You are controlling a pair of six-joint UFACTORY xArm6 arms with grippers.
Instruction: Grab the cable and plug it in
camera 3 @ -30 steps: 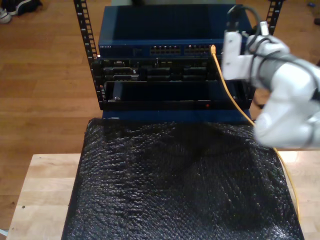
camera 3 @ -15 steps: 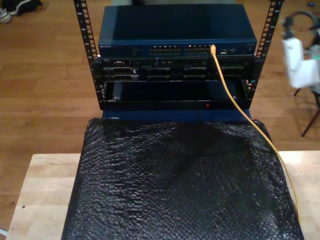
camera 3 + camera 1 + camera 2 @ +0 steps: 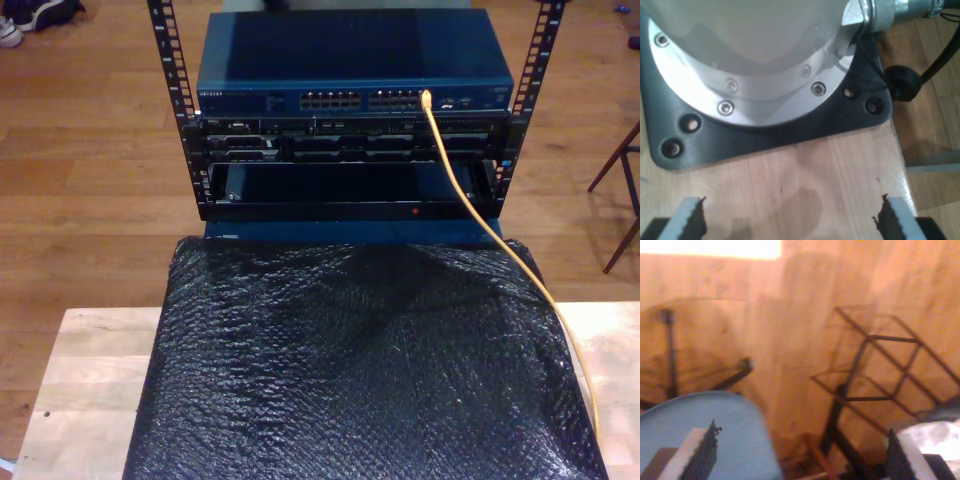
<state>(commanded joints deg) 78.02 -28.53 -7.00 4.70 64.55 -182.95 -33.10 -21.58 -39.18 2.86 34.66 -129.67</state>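
- Nearest in the exterior view, the black sheet covers the desk; it lies as it did a second ago.
- The cable runs up along the exterior view's right side of the sheet, leaves its far edge and rises to the switch, unchanged in its line.
- Its plug sits at a port in the switch's front row, toward the exterior view's right. It looks seated, though the frame is too coarse to confirm a latch.
- What changed: an arm that stood beside the plug a second ago, at the exterior view's right, slid outward half a second ago and has now left that view.
- My second pincer has its jaws spread wide with nothing between them; beyond them are a blurred wooden floor and a wire frame.
- My first pincer is also spread wide and empty, hanging over bare desk wood next to an arm base.
- My judgement: with the cable staying in the port after release and both pincers empty, the plugging is done, and the retreat is the closing move.
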